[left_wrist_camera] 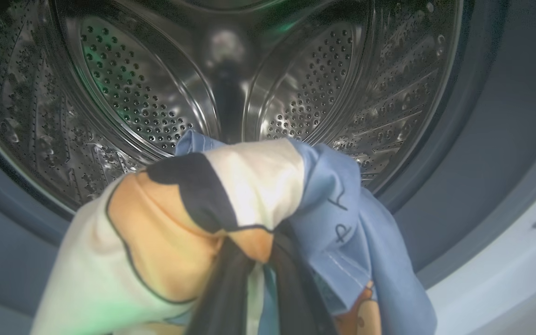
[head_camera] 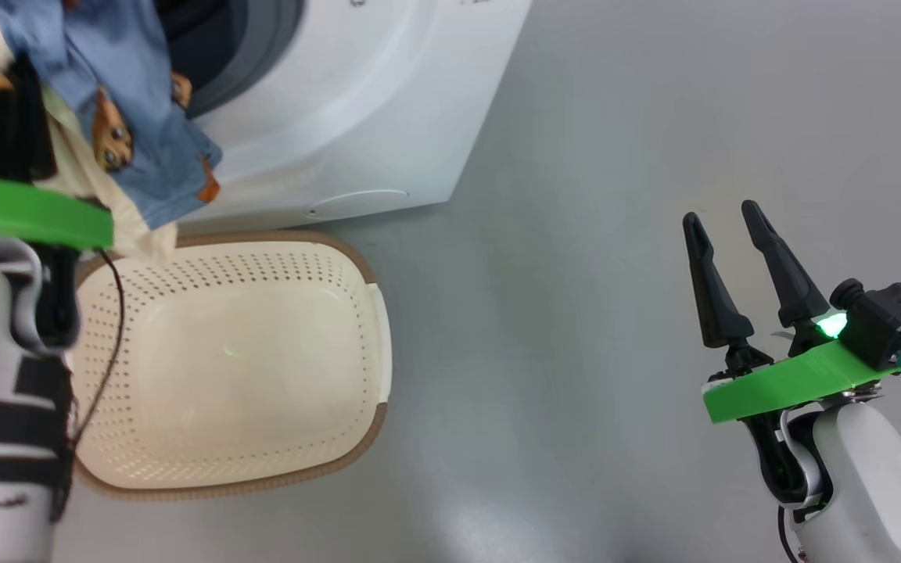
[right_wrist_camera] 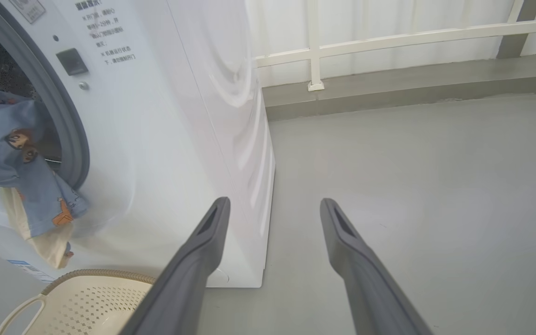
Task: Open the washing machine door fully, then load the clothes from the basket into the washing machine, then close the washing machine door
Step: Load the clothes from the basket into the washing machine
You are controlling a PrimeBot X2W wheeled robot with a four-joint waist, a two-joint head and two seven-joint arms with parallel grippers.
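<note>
Blue printed cloth with a cream part, the clothes (left_wrist_camera: 333, 218) sit pinched in my left gripper (left_wrist_camera: 261, 260). Its fingers are pressed together, their tips buried under the folds. The bundle hangs at the mouth of the washing machine (head_camera: 357, 102), before the steel drum (left_wrist_camera: 142, 93). The basket (head_camera: 278, 236) stands just below. My right gripper (head_camera: 723, 213) is spread wide, well apart, holding nothing.

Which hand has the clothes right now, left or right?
The left hand: it is shut on the blue-and-cream clothes at the washing machine opening. The right hand is open and empty, over the floor.
</note>
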